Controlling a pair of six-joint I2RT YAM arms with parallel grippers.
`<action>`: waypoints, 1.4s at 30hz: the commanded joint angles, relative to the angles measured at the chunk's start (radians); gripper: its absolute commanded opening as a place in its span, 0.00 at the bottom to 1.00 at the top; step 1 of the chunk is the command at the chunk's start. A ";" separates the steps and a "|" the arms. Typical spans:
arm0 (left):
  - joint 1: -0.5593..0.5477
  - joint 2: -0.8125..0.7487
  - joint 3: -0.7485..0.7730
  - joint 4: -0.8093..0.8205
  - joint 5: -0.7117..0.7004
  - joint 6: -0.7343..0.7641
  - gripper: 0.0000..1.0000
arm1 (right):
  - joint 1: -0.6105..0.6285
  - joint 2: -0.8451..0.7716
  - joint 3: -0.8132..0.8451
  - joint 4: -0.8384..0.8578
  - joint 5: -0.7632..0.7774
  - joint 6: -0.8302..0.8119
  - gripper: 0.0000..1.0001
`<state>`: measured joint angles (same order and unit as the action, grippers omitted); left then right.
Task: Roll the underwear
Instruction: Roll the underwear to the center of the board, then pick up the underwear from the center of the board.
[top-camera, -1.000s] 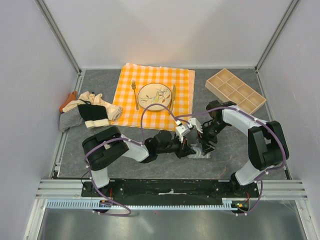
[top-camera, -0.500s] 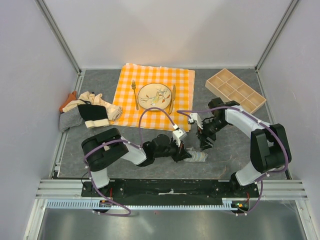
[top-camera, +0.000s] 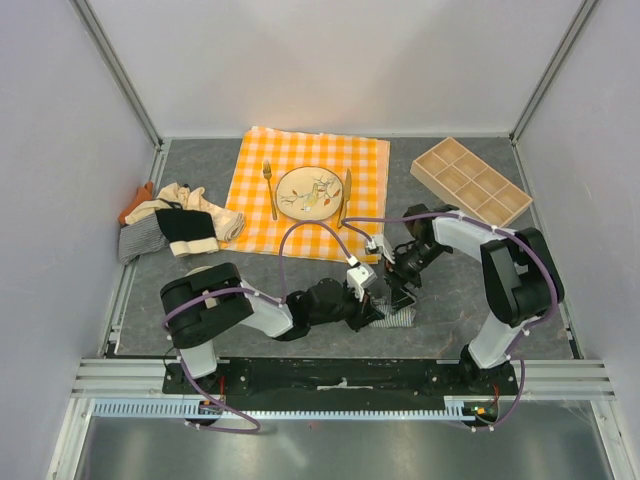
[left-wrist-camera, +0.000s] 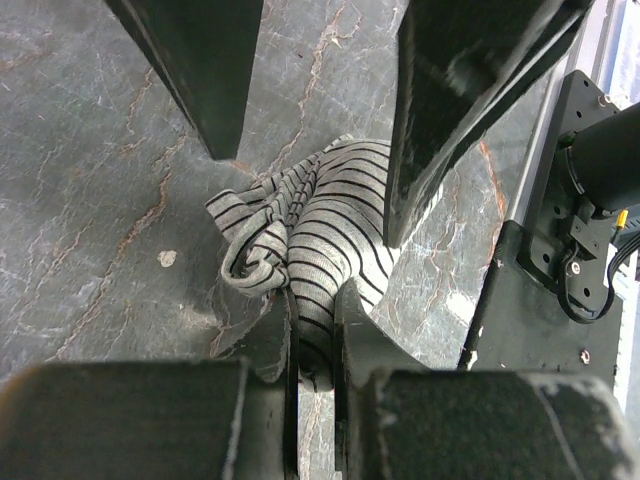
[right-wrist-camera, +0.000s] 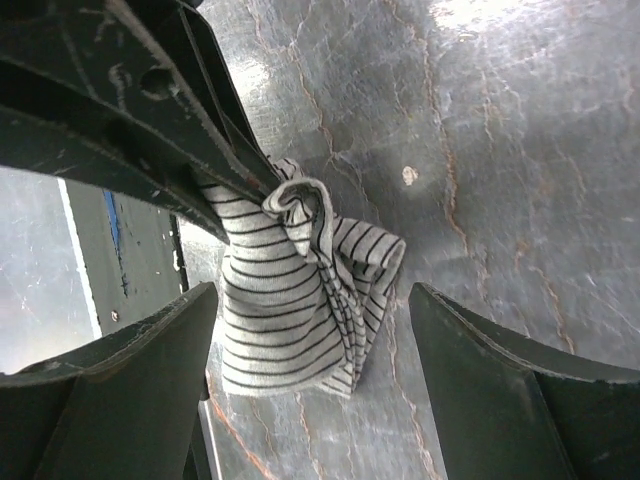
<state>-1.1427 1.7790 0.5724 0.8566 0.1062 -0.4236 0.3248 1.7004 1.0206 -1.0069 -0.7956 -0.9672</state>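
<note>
A crumpled grey-and-white striped underwear (top-camera: 397, 316) lies on the grey table near the front centre. My left gripper (top-camera: 375, 307) is shut on one edge of it; the left wrist view shows the cloth (left-wrist-camera: 300, 240) pinched between the fingers. My right gripper (top-camera: 396, 283) is open and hovers just above the cloth; its fingers stand wide on either side of the striped cloth (right-wrist-camera: 300, 300) in the right wrist view. A pile of other underwear (top-camera: 175, 228), striped, black with cream band, cream and orange, lies at the left edge.
An orange-and-white checked tablecloth (top-camera: 370, 160) with a plate (top-camera: 312, 192), fork and knife lies at the back centre. A wooden compartment tray (top-camera: 470, 180) stands at the back right. Metal rails run along the table's front and left edges.
My right gripper moved slightly left over the striped cloth. My left gripper, shut on the cloth, has kept hold of it.
</note>
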 joint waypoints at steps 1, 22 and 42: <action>-0.026 0.002 -0.013 -0.131 -0.074 0.066 0.02 | 0.023 0.047 0.007 -0.007 -0.021 0.012 0.86; -0.040 -0.021 -0.035 -0.139 -0.189 0.039 0.02 | 0.097 0.209 0.035 -0.038 0.047 0.035 0.42; -0.042 -0.223 -0.121 -0.211 -0.300 0.017 0.43 | 0.099 0.186 0.039 -0.059 0.030 -0.013 0.20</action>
<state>-1.1915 1.6089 0.4881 0.7162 -0.0975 -0.4213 0.4301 1.8946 1.0622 -1.0546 -0.8452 -0.9207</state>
